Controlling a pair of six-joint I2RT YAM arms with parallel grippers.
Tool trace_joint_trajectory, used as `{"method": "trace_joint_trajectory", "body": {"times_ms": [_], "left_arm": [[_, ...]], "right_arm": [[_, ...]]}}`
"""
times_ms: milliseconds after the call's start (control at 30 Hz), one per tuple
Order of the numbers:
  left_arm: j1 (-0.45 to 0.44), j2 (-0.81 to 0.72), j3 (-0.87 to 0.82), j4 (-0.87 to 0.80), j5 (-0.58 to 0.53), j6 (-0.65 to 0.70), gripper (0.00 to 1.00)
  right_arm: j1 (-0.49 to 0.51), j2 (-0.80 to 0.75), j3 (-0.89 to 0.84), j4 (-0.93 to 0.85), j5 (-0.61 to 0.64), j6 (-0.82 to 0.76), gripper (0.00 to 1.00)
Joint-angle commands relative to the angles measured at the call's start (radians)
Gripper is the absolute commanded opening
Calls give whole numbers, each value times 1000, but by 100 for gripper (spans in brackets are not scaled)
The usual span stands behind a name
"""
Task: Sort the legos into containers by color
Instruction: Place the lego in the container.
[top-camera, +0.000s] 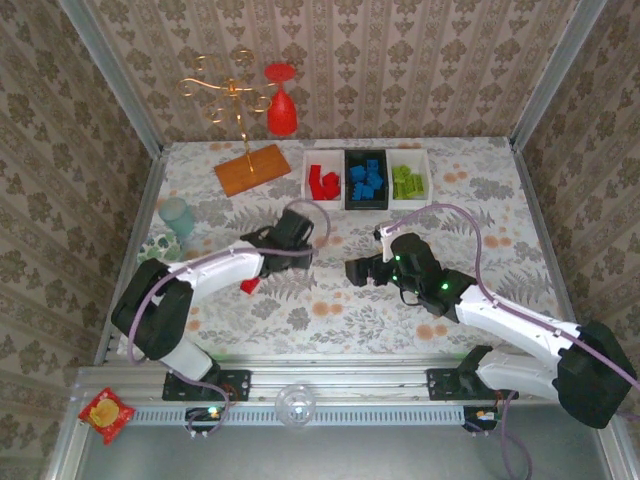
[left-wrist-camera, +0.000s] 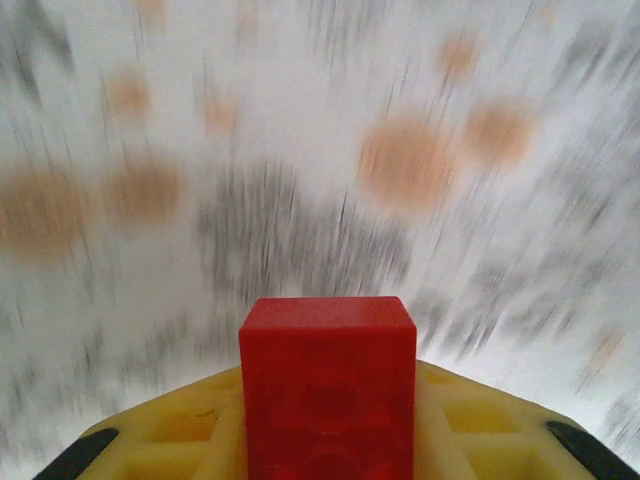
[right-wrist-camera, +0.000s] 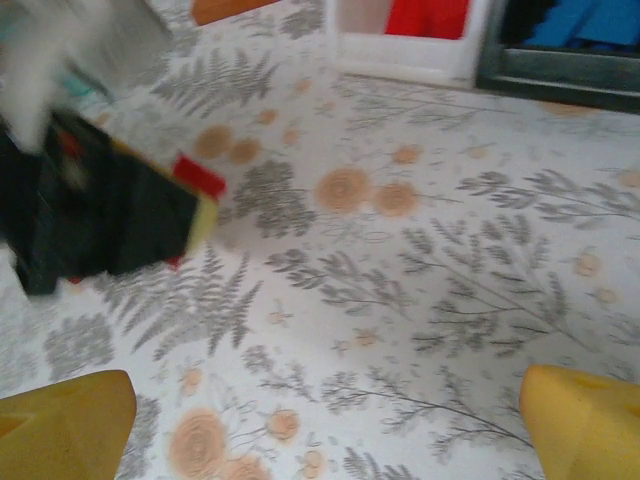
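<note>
A red lego (left-wrist-camera: 328, 385) sits clamped between the yellow fingers of my left gripper (top-camera: 308, 243), above the flowered tablecloth left of centre. The right wrist view catches that gripper (right-wrist-camera: 110, 215) with its red lego (right-wrist-camera: 200, 176) sticking out. Another red lego (top-camera: 250, 286) lies on the cloth beneath the left arm. At the back stand a white tray (top-camera: 306, 178) of red legos, a black tray (top-camera: 347, 180) of blue ones and a white tray (top-camera: 427, 178) of lime green ones. My right gripper (top-camera: 353, 271) hovers mid-table, open and empty, yellow fingertips (right-wrist-camera: 60, 430) wide apart.
An orange wooden board (top-camera: 252, 168) lies left of the trays. A pale green cup (top-camera: 177, 215) stands at the left edge. A red wine glass (top-camera: 282, 110) and a gold wire stand (top-camera: 232, 92) are at the back wall. Patterned walls enclose the table.
</note>
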Motion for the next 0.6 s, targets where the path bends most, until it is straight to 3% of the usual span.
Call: {"method": "trace_joint_trajectory", "body": {"times_ms": [0,267,567], "left_arm": [[54,74,150,133,-9,109,33],[122,408,548,105,29,200,35],[148,667,869,-27,-30,257,41]], "right_arm": [[0,-23,20,-59,145,39,100],[0,-83,-2,-56,180,46,100],[-1,-103,-7,-74,184,40,100]]}}
